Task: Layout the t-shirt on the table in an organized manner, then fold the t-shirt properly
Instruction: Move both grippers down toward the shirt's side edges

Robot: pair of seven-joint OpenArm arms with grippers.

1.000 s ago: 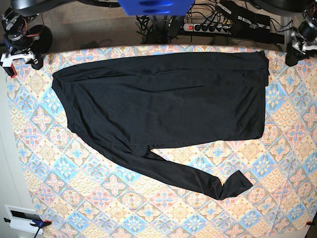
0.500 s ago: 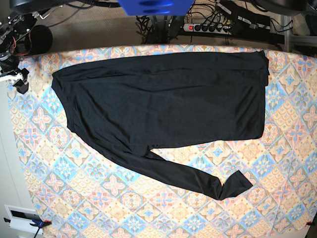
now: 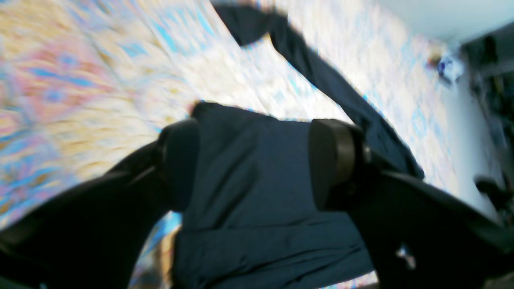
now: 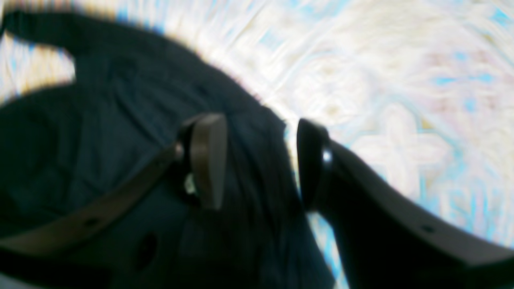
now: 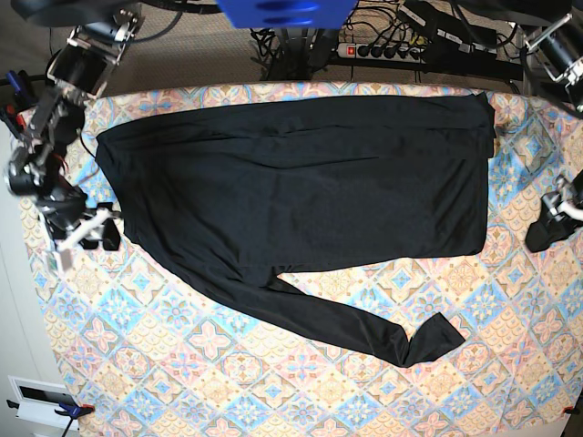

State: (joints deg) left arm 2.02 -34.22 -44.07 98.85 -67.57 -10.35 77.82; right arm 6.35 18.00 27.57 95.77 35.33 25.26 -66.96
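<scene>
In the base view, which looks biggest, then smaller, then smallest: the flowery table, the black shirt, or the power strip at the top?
Largest to smallest, as they look in the base view:
1. the table
2. the t-shirt
3. the power strip, which also sits farther from the camera, so its true size is unsure.

Both arms reach well above the table, left end effector (image 3: 257,160) and right end effector (image 4: 261,160) parted.

both arms have come in from the table's far corners. the right gripper (image 5: 96,234) now sits by the t-shirt's (image 5: 301,191) shoulder edge, the left gripper (image 5: 547,228) beside its hem.
</scene>
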